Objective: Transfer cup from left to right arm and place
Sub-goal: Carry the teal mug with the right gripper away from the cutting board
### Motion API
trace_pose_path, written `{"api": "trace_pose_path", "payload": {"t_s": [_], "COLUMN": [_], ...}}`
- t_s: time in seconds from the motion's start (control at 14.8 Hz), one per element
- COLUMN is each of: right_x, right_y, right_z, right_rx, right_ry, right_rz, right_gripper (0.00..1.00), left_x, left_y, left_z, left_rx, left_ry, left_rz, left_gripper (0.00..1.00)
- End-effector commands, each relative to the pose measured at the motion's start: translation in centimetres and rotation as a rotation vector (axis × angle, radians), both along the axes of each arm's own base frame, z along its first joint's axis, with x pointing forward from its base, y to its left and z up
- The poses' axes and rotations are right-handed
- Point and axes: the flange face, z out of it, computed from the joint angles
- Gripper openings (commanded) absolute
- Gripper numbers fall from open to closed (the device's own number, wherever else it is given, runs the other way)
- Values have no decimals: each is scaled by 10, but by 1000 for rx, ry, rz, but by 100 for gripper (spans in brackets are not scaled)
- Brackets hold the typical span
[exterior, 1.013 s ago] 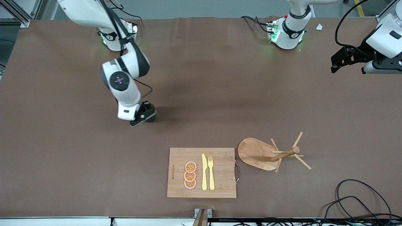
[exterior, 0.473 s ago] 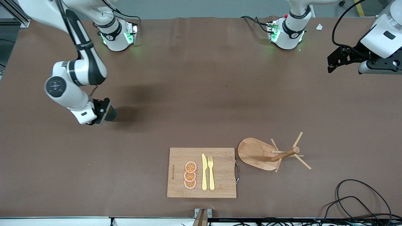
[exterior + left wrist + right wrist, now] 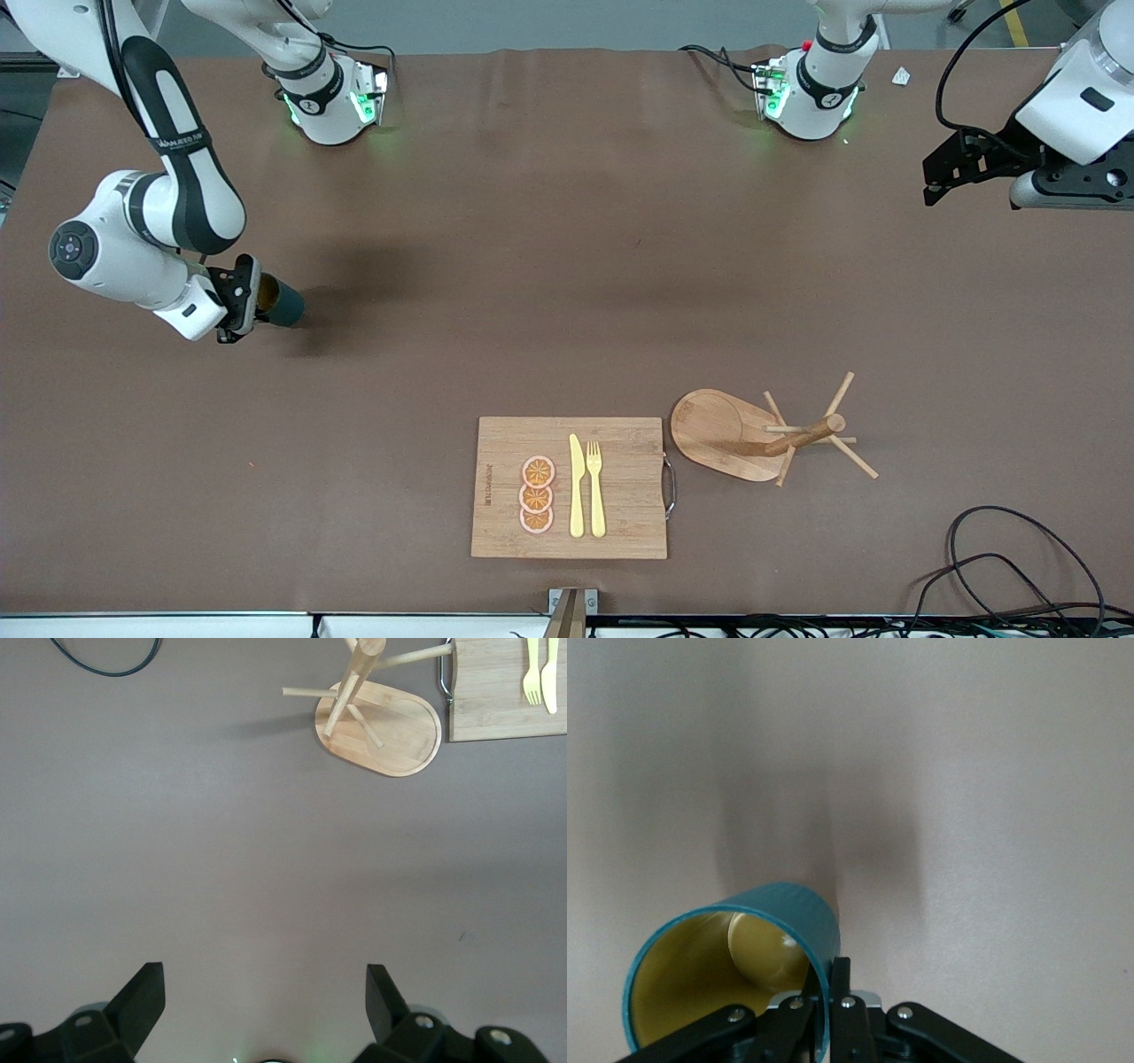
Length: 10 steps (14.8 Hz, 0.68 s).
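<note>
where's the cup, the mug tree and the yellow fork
cup [image 3: 282, 304], front view, teal outer wall, gripped at the rim by the right hand [image 3: 252, 306]
mug tree [image 3: 802, 437], front view, central post
yellow fork [image 3: 595, 496], front view, handle, on the cutting board [image 3: 629, 483]

Knife [image 3: 577, 486], fork [image 3: 595, 488] on board [image 3: 620, 532]; rack [image 3: 771, 434] beside.

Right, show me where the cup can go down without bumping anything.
Bare table lies under the right gripper, whose jaws pinch the cup, and runs on toward the left arm's end. It is crowded nearer the camera: cutting board and peg rack. The left gripper waits, jaws open.
</note>
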Motion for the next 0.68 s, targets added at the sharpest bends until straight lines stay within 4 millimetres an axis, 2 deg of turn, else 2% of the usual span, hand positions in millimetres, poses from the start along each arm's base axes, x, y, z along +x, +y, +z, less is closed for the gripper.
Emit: {"api": "trace_pose_path", "payload": {"t_s": [0.0, 0.47, 0.61], "right_x": [-12, -18, -18], "right_y": [-6, -43, -47], "right_z": [2, 3, 4], "right_rx": [22, 1, -9], "right_ry": [-9, 6, 6], "right_rz": [-15, -253, -299], "right_gripper": [0, 0, 0], "left_x": [-1, 0, 0], "left_y": [-2, 0, 2], "left_z": [5, 5, 6], "left_rx": [-2, -2, -3], "left_ry": [-12, -12, -15], "left_rz": [-19, -16, -15], "left_gripper": [100, 100, 100]}}
